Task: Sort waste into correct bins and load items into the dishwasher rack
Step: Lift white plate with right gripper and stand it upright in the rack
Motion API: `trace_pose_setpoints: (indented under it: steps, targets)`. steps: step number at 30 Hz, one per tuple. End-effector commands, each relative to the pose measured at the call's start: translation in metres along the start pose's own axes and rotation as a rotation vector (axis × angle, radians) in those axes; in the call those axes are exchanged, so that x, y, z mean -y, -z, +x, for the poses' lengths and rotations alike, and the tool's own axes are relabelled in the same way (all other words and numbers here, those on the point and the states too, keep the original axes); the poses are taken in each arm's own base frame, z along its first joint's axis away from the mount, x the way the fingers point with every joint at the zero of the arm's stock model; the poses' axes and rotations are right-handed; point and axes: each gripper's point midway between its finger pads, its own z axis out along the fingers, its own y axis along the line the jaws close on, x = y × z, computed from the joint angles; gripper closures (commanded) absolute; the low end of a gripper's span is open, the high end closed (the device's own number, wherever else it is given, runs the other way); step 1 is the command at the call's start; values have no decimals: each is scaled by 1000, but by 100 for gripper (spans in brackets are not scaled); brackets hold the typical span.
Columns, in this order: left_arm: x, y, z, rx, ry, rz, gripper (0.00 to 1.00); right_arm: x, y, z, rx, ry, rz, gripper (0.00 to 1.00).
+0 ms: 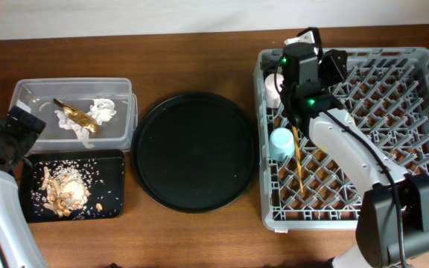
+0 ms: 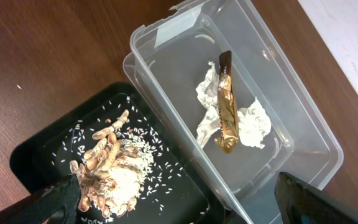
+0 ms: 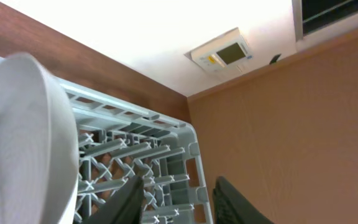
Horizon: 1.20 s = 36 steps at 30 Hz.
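Rack [image 1: 348, 52] holds one blue cup [image 1: 281, 143]; tub [image 1: 28, 88], one wrapper [image 1: 77, 117].

- A clear tub [image 1: 28, 93] sits at the left of the table [image 1: 192, 59], with crumpled tissue [image 1: 103, 110] and a gold wrapper [image 1: 77, 115] lying against each other inside.
- Just in front of it, a shallow black tray [image 1: 110, 167] carries heaped food scraps [image 1: 62, 187].
- A round black tray [image 1: 194, 151] lies in the middle.
- The dishwasher rack [image 1: 415, 112] fills the right side, with a blue cup [image 1: 281, 141] by its left wall, a pink cup [image 1: 274, 83] behind that, and chopsticks [image 1: 298, 160] beside the blue cup.
- The right arm [image 1: 348, 149] reaches over the rack's left half.
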Motion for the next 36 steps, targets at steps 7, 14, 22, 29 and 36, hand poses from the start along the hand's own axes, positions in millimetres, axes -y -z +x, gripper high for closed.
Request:
trace_pose_setpoints:
  steps: [7, 14, 22, 29, 36]
  targets:
    - [0, 4, -5, 15, 1, 2, 1, 5, 50, -34, 161, -375, -277, 36]
    - [0, 4, -5, 15, 1, 2, 1, -18, 148, -46, 316, -405, -889, 2]
    - [0, 4, -5, 15, 1, 2, 1, -45, 154, -14, 170, -345, -978, 2]
    - [0, 4, -5, 15, 1, 2, 1, -50, 152, -13, 158, -338, -982, 2]
    - [0, 4, -5, 15, 1, 2, 1, -39, 155, -8, 165, -347, -969, 2]
